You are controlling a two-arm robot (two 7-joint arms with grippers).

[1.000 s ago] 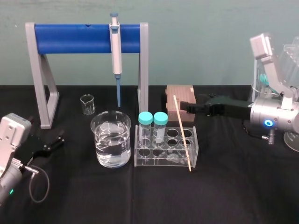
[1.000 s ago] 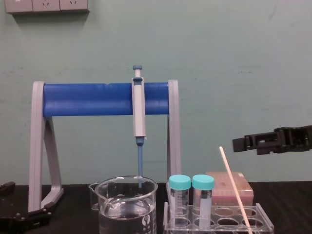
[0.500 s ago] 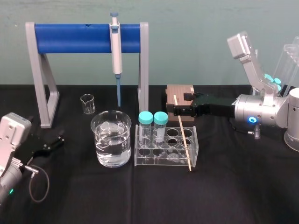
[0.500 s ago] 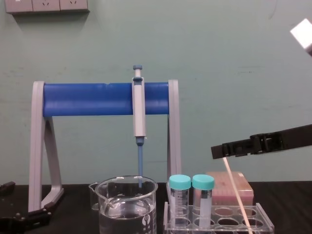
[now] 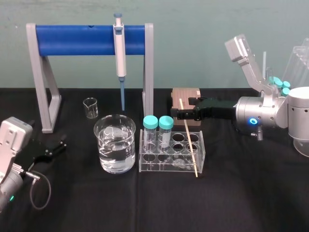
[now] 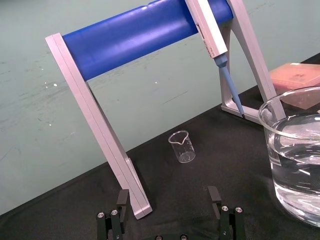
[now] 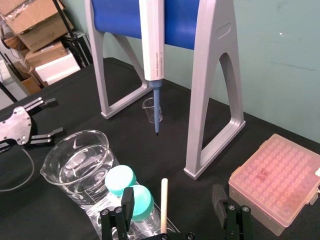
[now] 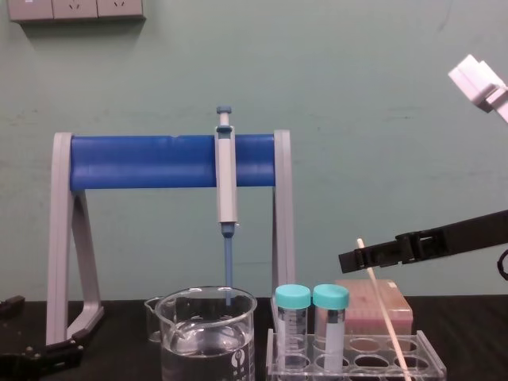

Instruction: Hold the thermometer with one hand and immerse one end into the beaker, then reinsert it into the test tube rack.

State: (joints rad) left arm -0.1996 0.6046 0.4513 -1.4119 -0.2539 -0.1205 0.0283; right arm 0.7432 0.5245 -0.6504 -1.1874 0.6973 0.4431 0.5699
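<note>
Near the front right corner of the clear plastic test tube rack (image 5: pixel 145 166) I see the thermometer (image 5: pixel 188 137), a thin, straight, cream-white rod. It stands in a hole and leans left, its top well above the rack. Two teal-capped tubes (image 5: pixel 150 122) stand upright at the rack's left end. Just left of the rack sits the beaker (image 5: pixel 114 145), wide clear glass with a spout, partly filled with clear liquid.

The right claw (image 5: pixel 183 108) reaches in level from the right on a silver wrist with a glowing blue ring. Its black fingers (image 7: pixel 127 199) are spread wide on either side of the rod's top end, not touching it. The left claw (image 5: pixel 53 145) lies low by the bench's left edge, fingers apart, holding nothing.

Behind stand a pink box (image 7: pixel 280 180), a small glass beaker (image 5: pixel 90 107) and a grey-and-blue pipette (image 5: pixel 119 53) hanging on a blue-barred stand (image 5: pixel 77 39). Black cloth covers the bench (image 5: pixel 241 193); the wall (image 5: pixel 203 38) is pale green.
</note>
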